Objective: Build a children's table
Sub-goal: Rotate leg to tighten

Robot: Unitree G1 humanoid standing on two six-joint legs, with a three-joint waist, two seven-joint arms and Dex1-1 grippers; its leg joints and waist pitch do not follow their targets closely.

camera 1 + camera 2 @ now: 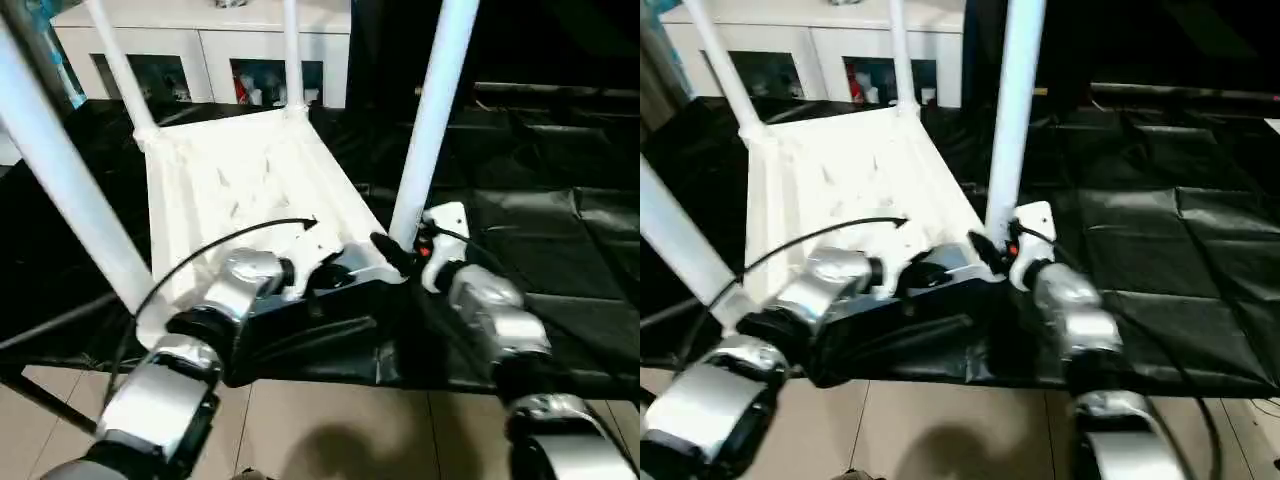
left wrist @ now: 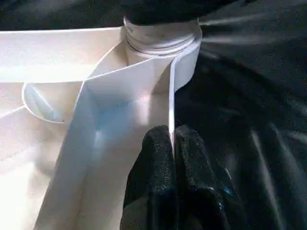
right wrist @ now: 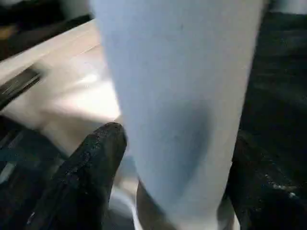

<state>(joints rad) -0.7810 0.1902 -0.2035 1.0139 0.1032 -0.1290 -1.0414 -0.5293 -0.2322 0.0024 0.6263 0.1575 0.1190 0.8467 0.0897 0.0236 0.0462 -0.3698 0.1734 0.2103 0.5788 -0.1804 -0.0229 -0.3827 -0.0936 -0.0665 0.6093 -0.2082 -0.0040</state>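
Upside-down children's table (image 1: 250,180) w/ legs in corner sockets; left end effector (image 2: 172,143) pinching its rim, right end effector (image 3: 168,158) astride near leg (image 1: 432,120)

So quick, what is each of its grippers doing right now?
Left gripper: shut on the thin side wall of the children's table, near a corner socket.
Right gripper: fingers either side of a white leg; whether it grips cannot be told.

Children's table (image 1: 250,190): plain white, ribbed underside, white tubular legs (image 1: 435,110). Work table drape (image 1: 560,230), right of frame: glossy black. Forearms (image 1: 490,310): silver. Gripper fingers (image 2: 163,158): black. Cabinet (image 1: 200,30), upper left: white. Floor (image 1: 330,430): beige tiles.
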